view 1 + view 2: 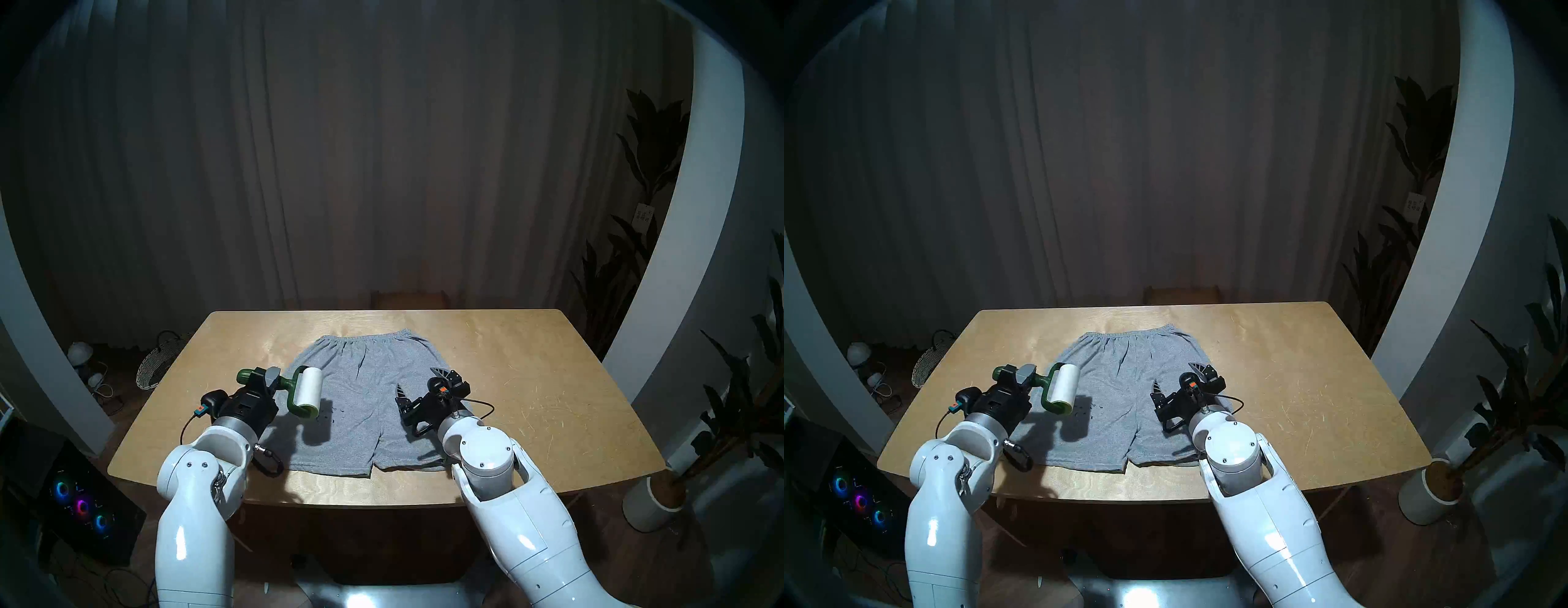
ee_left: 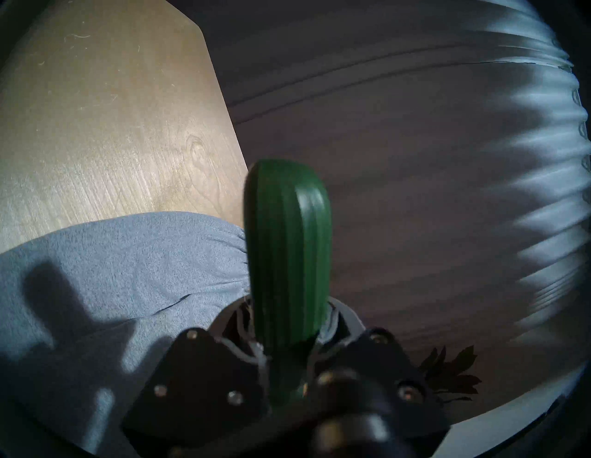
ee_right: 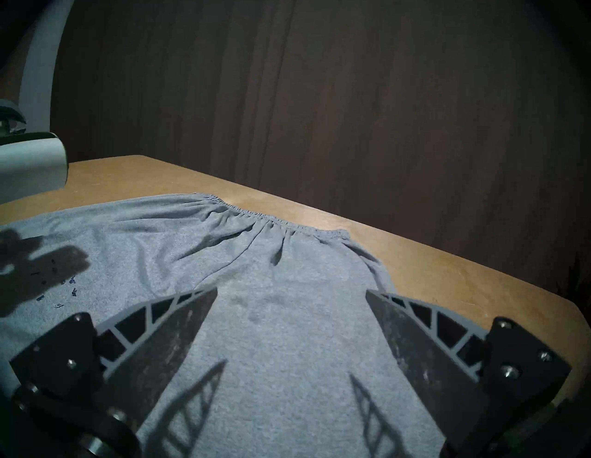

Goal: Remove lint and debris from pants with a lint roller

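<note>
Grey pants (image 1: pixel 369 395) (image 1: pixel 1119 382) lie flat on the wooden table (image 1: pixel 530 382), waistband at the far side. My left gripper (image 1: pixel 265 380) (image 2: pixel 287 345) is shut on the green handle (image 2: pixel 287 272) of the lint roller (image 1: pixel 309 388) (image 1: pixel 1066 388). The white roll hangs just above the pants' left leg and casts a shadow on the cloth. Small black specks of lint and debris (image 1: pixel 331 414) (image 3: pixel 60 288) lie on the cloth beside that shadow. My right gripper (image 1: pixel 420 382) (image 3: pixel 294 319) hovers open and empty over the right leg, with grey cloth (image 3: pixel 287 288) between its fingers (image 3: pixel 179 326).
A woven basket (image 1: pixel 155 365) and cables sit on the floor left of the table. A computer with coloured fans (image 1: pixel 80 505) stands at the lower left. Tall plants (image 1: pixel 636 212) and a white pot (image 1: pixel 653 496) are on the right. A wooden chair (image 1: pixel 409 297) stands behind the table.
</note>
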`<action>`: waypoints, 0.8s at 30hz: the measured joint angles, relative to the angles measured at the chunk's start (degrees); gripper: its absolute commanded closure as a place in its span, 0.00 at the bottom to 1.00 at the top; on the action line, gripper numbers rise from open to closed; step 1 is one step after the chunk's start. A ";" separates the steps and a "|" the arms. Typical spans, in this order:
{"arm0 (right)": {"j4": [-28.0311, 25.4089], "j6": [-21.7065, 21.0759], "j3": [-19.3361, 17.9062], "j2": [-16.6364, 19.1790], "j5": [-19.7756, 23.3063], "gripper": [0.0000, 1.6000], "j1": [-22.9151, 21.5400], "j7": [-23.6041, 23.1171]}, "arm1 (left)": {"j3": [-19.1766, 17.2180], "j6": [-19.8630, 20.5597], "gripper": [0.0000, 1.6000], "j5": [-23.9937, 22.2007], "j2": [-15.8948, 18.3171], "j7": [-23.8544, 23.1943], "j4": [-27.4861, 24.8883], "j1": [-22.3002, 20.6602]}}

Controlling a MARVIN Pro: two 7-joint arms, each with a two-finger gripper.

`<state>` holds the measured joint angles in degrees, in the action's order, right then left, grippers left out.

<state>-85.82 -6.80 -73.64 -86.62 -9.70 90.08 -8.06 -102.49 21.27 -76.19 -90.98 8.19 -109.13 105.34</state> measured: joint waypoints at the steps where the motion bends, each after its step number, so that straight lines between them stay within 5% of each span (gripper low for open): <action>1: 0.74 0.08 0.17 0.01 0.00 0.00 -0.54 -0.30 | 0.56 -0.45 1.00 0.43 -0.29 0.38 -0.22 -0.05; 24: 7.27 2.15 0.89 0.93 -1.80 0.00 -4.76 -1.72 | 9.67 -9.79 1.00 10.06 -1.85 3.70 0.01 -0.44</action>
<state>-78.55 -4.64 -72.76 -85.69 -11.50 85.31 -9.78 -92.82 11.48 -66.12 -92.82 11.89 -109.12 104.90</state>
